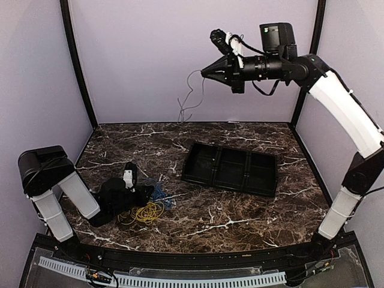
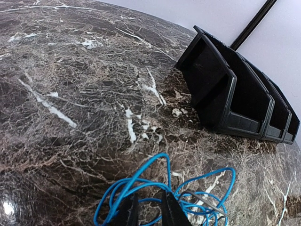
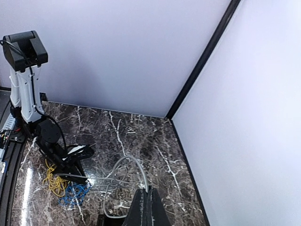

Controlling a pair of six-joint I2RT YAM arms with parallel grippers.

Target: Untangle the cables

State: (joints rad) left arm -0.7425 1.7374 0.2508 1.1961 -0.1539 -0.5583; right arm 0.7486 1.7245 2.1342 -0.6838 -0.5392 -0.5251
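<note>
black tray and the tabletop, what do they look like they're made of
The black tray looks like moulded plastic: thin, even walls and dividers, smooth with a dull sheen. The tabletop looks like polished dark brown marble, with white veins and glossy reflections; it may equally be a printed laminate.

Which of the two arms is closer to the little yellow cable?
Left. The left arm sits low right beside the yellow cable; the right arm is raised high toward the back wall, holding a grey cable.
</note>
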